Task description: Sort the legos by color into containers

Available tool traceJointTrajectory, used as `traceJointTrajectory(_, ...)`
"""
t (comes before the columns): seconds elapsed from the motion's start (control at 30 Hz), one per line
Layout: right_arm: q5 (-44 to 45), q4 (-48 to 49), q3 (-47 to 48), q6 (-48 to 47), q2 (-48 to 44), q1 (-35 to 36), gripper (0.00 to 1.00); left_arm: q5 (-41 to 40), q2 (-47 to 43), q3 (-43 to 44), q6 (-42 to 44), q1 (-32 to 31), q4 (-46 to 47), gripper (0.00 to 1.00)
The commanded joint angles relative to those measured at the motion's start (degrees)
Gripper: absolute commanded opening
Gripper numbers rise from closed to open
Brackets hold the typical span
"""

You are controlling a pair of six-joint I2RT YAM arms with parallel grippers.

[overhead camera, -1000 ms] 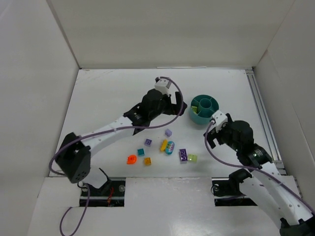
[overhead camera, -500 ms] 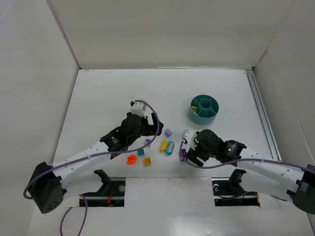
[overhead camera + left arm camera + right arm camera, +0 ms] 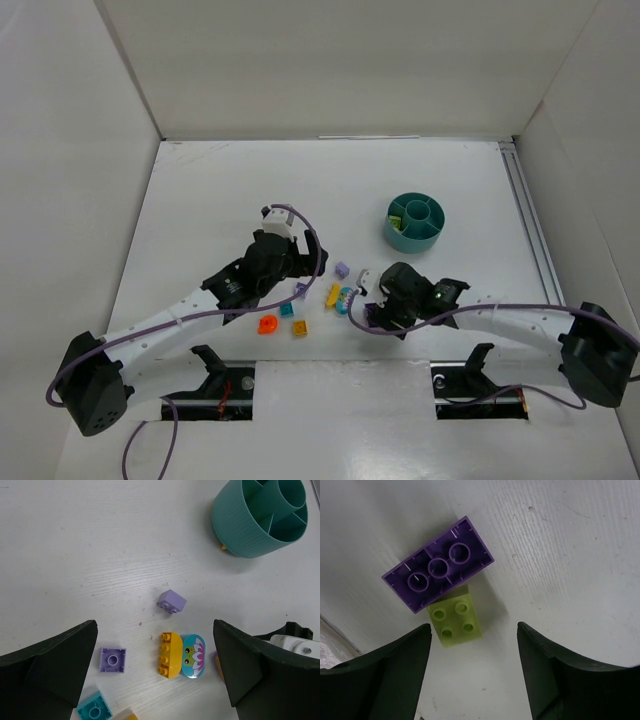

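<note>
**Right gripper** (image 3: 472,645): the jaws stand moderately apart, one on each side of a pale green square plastic brick (image 3: 455,620). Neither touches it and nothing is held. The brick lies studs up on the white table (image 3: 220,200), touching the long edge of a dark purple oblong plastic brick (image 3: 439,570) that lies hollow side up. The straddle is judged to be meant to take the green brick alone and leave its neighbour. Both bricks sit on the near side of the small round teal plastic cup with inner dividers (image 3: 400,240), slightly left of it and clearly apart from it. The right arm reaches low and leftward, with the wrist pitched down over the pair.

**Left gripper** (image 3: 154,630): the jaws are at full spread and empty. It hovers over the loose bricks near-left of the cup:
- a small lilac brick (image 3: 171,601), closest to the cup
- a yellow rounded brick (image 3: 169,654) touching an oval blue printed piece (image 3: 192,656)
- a lilac square plate (image 3: 113,659)
- a teal brick (image 3: 94,710), farther from the cup

The left arm is extended forward with the wrist tilted steeply away from straight down. This is judged a waiting pose.

**Unsorted:** a round orange piece (image 3: 267,324) and a yellow square brick (image 3: 299,328) lie farthest from the cup.
</note>
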Motion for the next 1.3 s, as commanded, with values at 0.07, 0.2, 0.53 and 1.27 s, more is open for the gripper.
traceJointTrajectory(0.07, 0.09, 4.37, 2.52, -0.35, 2.73, 0.49, 0.68, -2.25, 0.25, -0.14, -0.23, 0.31, 0.05, 1.0)
traceJointTrajectory(0.2, -1.05, 7.79, 2.52, -1.76, 4.14, 0.49, 0.6, -2.26, 0.78, 0.38, -0.23, 0.31, 0.05, 1.0)
traceJointTrajectory(0.53, -2.03, 9.9, 2.6, -3.07, 3.27, 0.49, 0.31, -3.93, 1.3, 0.38, -0.85, 0.31, -1.0, 1.0)
traceJointTrajectory(1.27, 13.01, 23.7, 24.3, -15.2, 5.62, -20.86, 0.31, -7.09, 4.12, 2.76, -6.47, 4.18, -6.02, 1.0)
